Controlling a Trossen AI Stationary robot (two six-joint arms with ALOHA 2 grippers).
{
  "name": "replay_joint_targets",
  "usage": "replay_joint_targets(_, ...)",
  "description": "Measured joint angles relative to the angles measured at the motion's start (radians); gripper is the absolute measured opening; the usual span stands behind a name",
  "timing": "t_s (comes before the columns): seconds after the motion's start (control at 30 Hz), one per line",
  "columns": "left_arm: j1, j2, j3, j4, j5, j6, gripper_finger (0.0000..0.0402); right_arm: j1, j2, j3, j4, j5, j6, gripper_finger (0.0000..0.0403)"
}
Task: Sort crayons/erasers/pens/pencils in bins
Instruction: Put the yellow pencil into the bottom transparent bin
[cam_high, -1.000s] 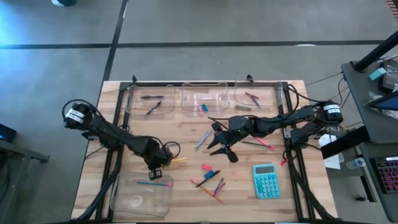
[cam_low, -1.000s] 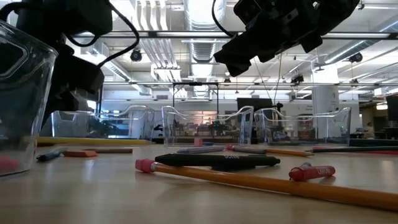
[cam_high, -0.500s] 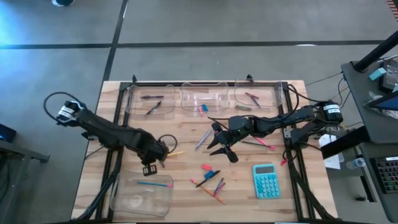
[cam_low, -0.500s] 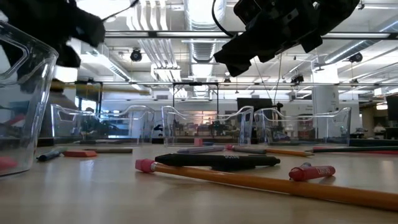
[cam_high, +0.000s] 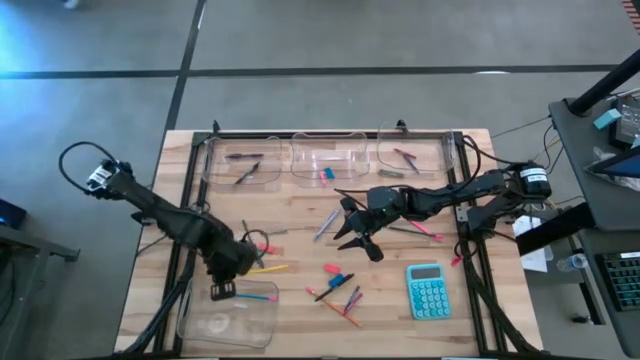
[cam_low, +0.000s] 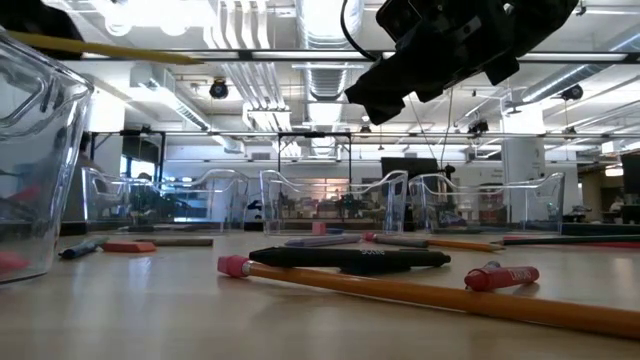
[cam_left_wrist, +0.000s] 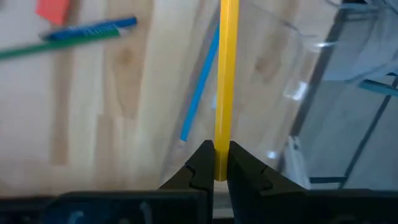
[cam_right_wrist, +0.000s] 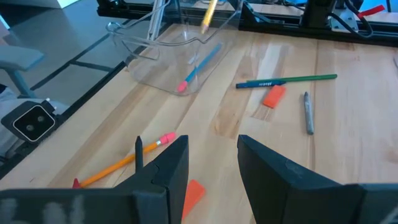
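Observation:
My left gripper hangs over the near left of the table, shut on a yellow pencil, beside the near left bin. In that bin lies a blue pencil. The lifted pencil also shows high up in the low view. Over the middle of the table my right gripper hovers open with nothing between its fingers. Loose pencils, pens and erasers lie on the wood ahead of it. My left gripper pinches the yellow pencil near one end between its two fingertips. The fingers come steeply from above and lie across it. The pencil is lifted clear of the table, roughly level, and its long free part sticks out toward the table's right.
Three clear bins line the far edge, holding pens, an eraser and crayons. A teal calculator lies at the near right. A green pencil, a pink eraser and an orange pencil lie loose mid-table.
My left gripper has risen, staying shut on the yellow pencil, and has drifted toward the table's near left and the near bin. The pencil has gone from lying on the table to lifted well clear. My right gripper has kept still.

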Motion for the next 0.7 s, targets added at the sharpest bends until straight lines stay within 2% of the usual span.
replay_joint_targets(0.23,-0.147,0.027,0.058,0.003,0.004,-0.152,0.0008,0.0,0.0,0.0,0.0,0.0,0.002,0.0128)
replay_joint_targets(0.43,-0.29,0.053,0.042,0.013,0.003,-0.321,0.0008,0.0,0.0,0.0,0.0,0.0,0.003,0.0128)
replay_joint_targets(0.7,-0.351,0.154,0.039,0.025,0.018,-0.309,0.0008,0.0,0.0,0.0,0.0,0.0,0.003,0.0128)
